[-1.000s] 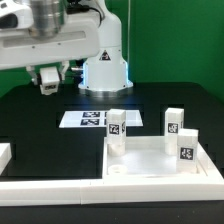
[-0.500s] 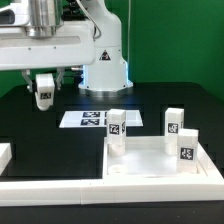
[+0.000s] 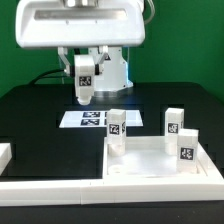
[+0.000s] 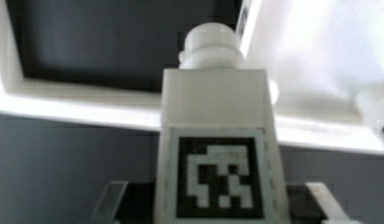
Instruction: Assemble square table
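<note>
In the exterior view, I'm high in the upper middle of the frame, my gripper [image 3: 85, 85] clamped partway closed on a white tagged leg [image 3: 85, 80] that hangs above the marker board [image 3: 88, 119]; the square tabletop [image 3: 160, 165] sits at lower right with three legs standing on it. In the wrist view, the leg [image 4: 219, 120] fills the centre, its tag facing the camera and its peg end pointing away, gripped between my fingers [image 4: 121, 200] at the bottom edge.
</note>
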`<state>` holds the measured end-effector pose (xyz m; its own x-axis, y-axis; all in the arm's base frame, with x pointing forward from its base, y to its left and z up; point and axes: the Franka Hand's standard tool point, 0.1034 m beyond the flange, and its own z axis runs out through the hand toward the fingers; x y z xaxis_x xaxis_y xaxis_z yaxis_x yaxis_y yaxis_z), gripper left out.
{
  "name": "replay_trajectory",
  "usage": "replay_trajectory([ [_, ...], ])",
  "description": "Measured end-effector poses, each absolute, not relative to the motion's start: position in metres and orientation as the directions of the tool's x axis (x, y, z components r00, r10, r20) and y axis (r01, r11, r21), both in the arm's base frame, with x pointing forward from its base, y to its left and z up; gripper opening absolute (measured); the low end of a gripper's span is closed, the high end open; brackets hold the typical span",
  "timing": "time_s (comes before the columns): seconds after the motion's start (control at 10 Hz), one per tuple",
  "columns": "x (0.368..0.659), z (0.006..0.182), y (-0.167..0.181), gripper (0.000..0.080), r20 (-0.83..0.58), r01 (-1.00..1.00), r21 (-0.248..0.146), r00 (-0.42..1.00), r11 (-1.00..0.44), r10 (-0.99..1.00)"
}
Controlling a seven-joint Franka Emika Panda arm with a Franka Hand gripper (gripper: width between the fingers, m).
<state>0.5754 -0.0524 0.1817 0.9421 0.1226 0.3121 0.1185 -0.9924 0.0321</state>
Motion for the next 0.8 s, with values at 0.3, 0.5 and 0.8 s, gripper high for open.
replay_trajectory([
  [0.3, 0.566, 0.184, -0.087, 0.0287, 0.472, 0.125, 0.216, 0.855, -0.968, 0.215],
  [0.5, 0.561, 0.18, -0.092, 0.0287, 0.486, 0.105, 0.224, 0.85, -0.969, 0.204],
  [0.8, 0.581, 0.159, -0.042, 0.0287, 0.513, 0.024, 0.139, 0.854, -0.99, 0.093],
])
